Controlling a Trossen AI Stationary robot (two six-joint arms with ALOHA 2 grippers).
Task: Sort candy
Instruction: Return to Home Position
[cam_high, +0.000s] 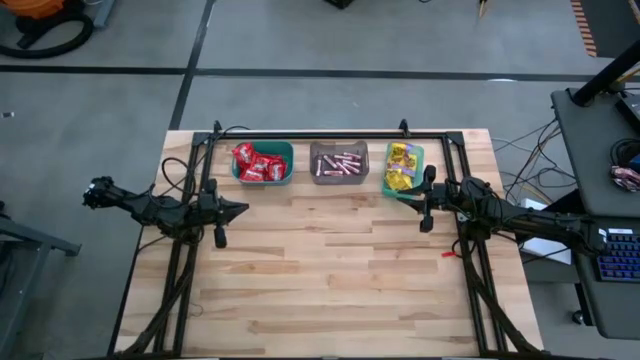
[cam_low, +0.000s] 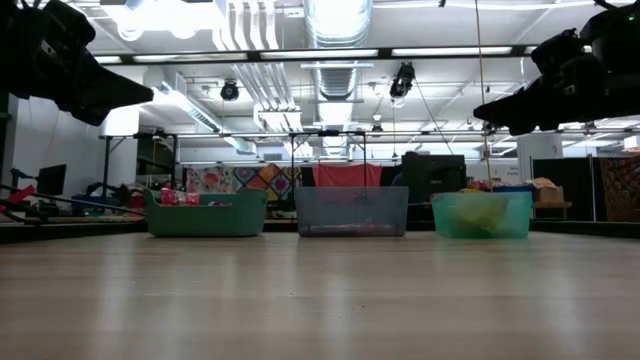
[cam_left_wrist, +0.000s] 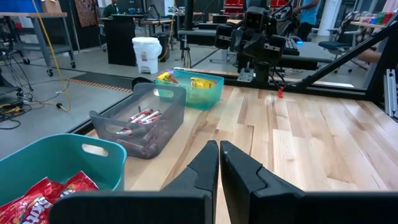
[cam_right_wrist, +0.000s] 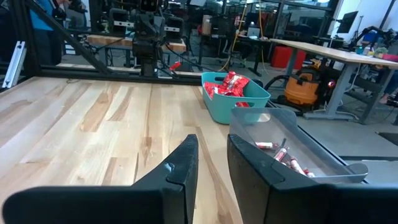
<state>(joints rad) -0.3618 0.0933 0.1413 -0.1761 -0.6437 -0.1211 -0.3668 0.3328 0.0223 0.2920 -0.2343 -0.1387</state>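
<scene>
High view first: on the left the left gripper (cam_high: 238, 209) hangs over the table (cam_high: 330, 270), a little in front of the teal bin (cam_high: 263, 183); its wrist view shows the two fingers pressed together with nothing between them. The candy lies along the far edge, sorted by kind. The red packets (cam_high: 260, 163) are in the teal bin, the pinkish sticks (cam_high: 338, 163) in the grey bin (cam_high: 338, 181) in the middle, and the yellow packets (cam_high: 401, 166) in the green bin (cam_high: 421, 158). On the right the right gripper (cam_high: 424, 207) sits just beside the green bin's near corner, its fingers parted a little and empty. No loose sweets show on the boards, so the sorting looks finished and the step in hand is most likely the arms going back to rest. That calls for each arm to fold back towards its own side, the right one drawing away without knocking the green bin.
</scene>
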